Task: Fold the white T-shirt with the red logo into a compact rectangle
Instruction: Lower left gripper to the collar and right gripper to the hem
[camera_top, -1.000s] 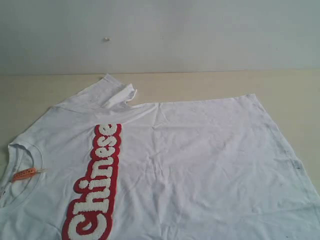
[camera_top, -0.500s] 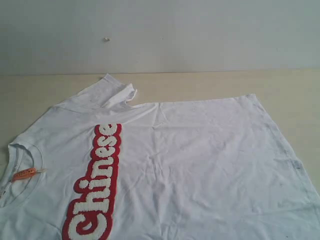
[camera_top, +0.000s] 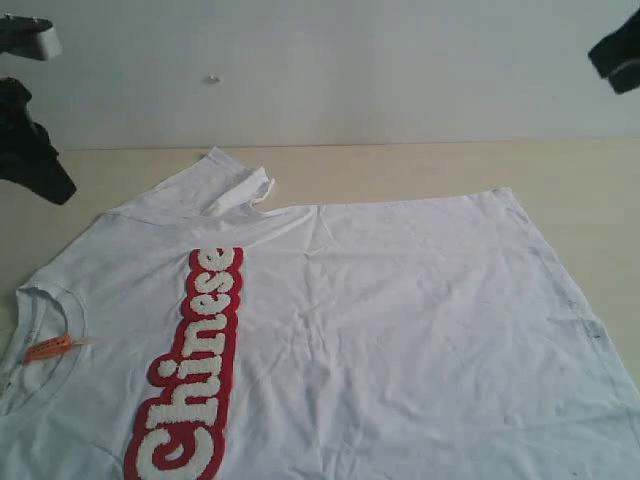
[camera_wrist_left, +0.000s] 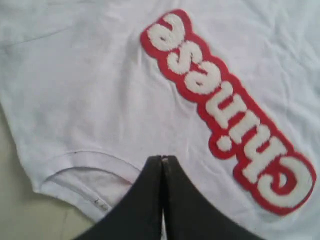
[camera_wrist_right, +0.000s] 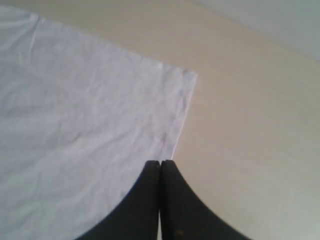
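The white T-shirt (camera_top: 400, 330) lies spread face up on the bench (camera_top: 400, 165). In the exterior view its collar (camera_top: 45, 300) is at the left and its hem at the right. The red logo (camera_top: 195, 370) runs across the chest, and an orange neck tag (camera_top: 48, 348) shows inside the collar.

Progress: no fold is made. The body is flat with light creases. Only the far sleeve (camera_top: 235, 185) is bunched and partly turned over. All folds appear to remain.

The left pincer (camera_wrist_left: 162, 159) hangs above the collar area, fingers pressed together, gripping nothing. The right pincer (camera_wrist_right: 160, 162) hangs over the hem edge near a hem corner (camera_wrist_right: 192, 75), likewise pressed together and empty.

Not visible: the near sleeve and the near edge of the shirt, cut off by the frame. The exterior view shows only dark parts of both arms at its upper corners.
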